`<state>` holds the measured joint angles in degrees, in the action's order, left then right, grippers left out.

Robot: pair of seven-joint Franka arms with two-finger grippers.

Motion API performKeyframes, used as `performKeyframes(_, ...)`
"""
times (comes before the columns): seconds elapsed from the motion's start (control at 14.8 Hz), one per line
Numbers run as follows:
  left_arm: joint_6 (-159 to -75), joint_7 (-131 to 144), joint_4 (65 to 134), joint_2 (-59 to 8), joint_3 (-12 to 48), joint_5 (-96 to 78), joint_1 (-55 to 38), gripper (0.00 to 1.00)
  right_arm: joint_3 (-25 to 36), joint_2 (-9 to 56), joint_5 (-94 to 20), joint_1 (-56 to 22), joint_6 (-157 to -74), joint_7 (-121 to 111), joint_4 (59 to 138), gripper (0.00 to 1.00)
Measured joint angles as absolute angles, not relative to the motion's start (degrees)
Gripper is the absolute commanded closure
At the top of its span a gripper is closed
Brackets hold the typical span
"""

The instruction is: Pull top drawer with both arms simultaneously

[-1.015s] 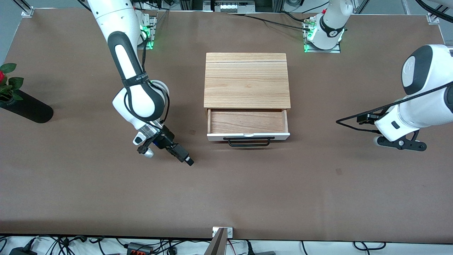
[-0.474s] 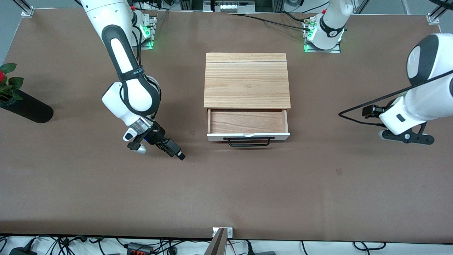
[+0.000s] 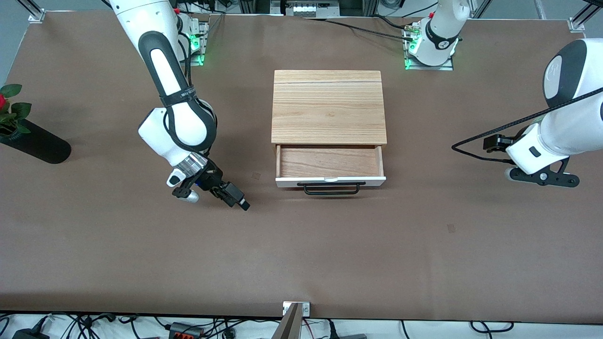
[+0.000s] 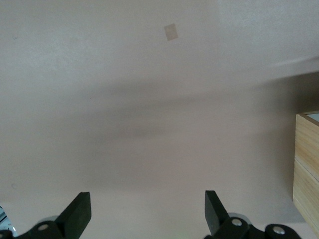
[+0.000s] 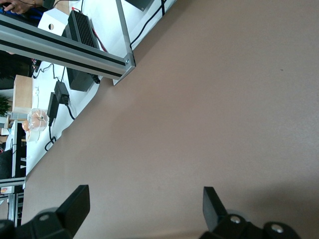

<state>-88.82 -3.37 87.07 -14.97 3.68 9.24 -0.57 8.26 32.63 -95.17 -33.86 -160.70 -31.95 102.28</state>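
1 top drawer (image 3: 330,163) (pulled out)

top drawer (image 3: 330,165) pulled open, arms (image 3: 176,127) apart

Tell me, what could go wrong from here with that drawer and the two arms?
The drawer already stands partly out, with neither gripper on its handle. The open right gripper sits low over the table beside it, so a careless sweep might hit the white front. The open left gripper is over bare table.
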Motion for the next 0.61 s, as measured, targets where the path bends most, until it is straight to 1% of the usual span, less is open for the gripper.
performKeyframes(0.27, -88.82, -3.36, 87.07, -14.96, 3.69, 9.24, -0.57, 0.0, 9.02, 31.3, -93.79, -33.05, -160.7, -25.92, 102.28, 0.0)
performKeyframes(0.61, -88.82, -3.36, 87.07, -14.94, 3.69, 9.24, -0.57, 0.0, 10.22, 31.01, -84.1, -32.08, -159.26, -14.73, 102.38, 0.0)
